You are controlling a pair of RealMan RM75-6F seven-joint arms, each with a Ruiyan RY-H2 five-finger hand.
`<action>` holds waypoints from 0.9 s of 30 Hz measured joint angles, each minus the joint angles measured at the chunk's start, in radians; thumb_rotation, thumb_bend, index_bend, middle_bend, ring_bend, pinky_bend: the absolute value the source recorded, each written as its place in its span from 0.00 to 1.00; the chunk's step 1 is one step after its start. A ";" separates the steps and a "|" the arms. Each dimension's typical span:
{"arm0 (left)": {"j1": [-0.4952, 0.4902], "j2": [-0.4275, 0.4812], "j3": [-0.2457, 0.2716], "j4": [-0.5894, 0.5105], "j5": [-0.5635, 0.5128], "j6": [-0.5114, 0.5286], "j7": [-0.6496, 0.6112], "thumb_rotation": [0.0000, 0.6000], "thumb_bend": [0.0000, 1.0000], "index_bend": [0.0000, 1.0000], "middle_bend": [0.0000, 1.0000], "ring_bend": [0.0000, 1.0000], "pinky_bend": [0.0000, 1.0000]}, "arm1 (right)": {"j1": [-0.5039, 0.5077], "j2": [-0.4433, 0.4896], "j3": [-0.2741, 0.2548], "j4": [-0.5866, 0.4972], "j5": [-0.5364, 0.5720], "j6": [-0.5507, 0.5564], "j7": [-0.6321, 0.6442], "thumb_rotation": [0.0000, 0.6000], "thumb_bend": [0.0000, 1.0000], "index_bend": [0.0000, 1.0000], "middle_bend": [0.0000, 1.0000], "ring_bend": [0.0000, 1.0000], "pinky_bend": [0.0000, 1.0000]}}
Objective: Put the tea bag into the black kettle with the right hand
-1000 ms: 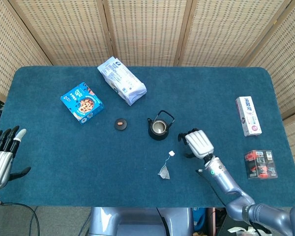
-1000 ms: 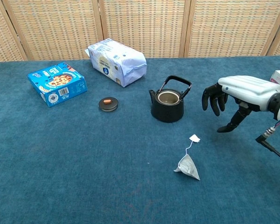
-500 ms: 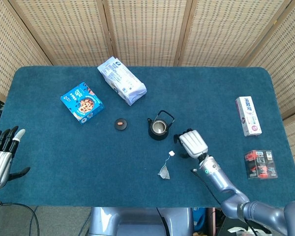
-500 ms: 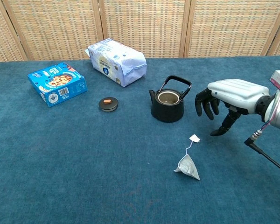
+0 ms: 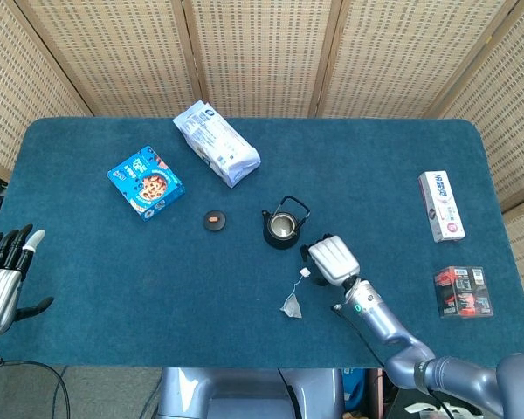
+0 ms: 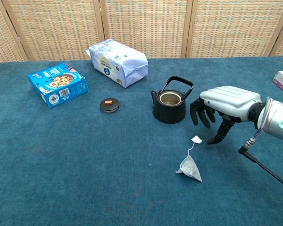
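The tea bag lies on the blue cloth in front of the kettle; its string runs up to a small white tag. In the head view the tea bag sits below the tag. The black kettle stands upright without its lid, handle raised. My right hand hovers palm down just right of the kettle, above the tag, its fingers spread and curved downward, holding nothing. At the table's left edge my left hand rests open with fingers apart.
The kettle lid lies left of the kettle. A blue cookie box and a white bag sit at the back left. A white box and a dark packet lie at the right side.
My right hand has moved left toward the kettle and the tea bag's tag, staying open. The tea bag, kettle and left hand have not moved.
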 measured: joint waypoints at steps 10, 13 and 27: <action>-0.001 -0.003 0.002 0.009 0.000 -0.002 -0.008 1.00 0.07 0.00 0.00 0.00 0.00 | 0.016 -0.008 0.001 -0.011 0.038 -0.027 -0.064 1.00 0.24 0.53 0.70 0.60 0.46; -0.001 -0.003 0.002 0.013 -0.002 -0.002 -0.012 1.00 0.07 0.00 0.00 0.00 0.00 | 0.019 -0.012 0.005 -0.004 0.052 -0.033 -0.072 1.00 0.27 0.53 0.70 0.60 0.46; -0.005 -0.007 0.003 0.025 -0.004 -0.009 -0.023 1.00 0.07 0.00 0.00 0.00 0.00 | 0.021 -0.024 0.009 0.010 0.093 -0.038 -0.106 1.00 0.40 0.54 0.70 0.60 0.46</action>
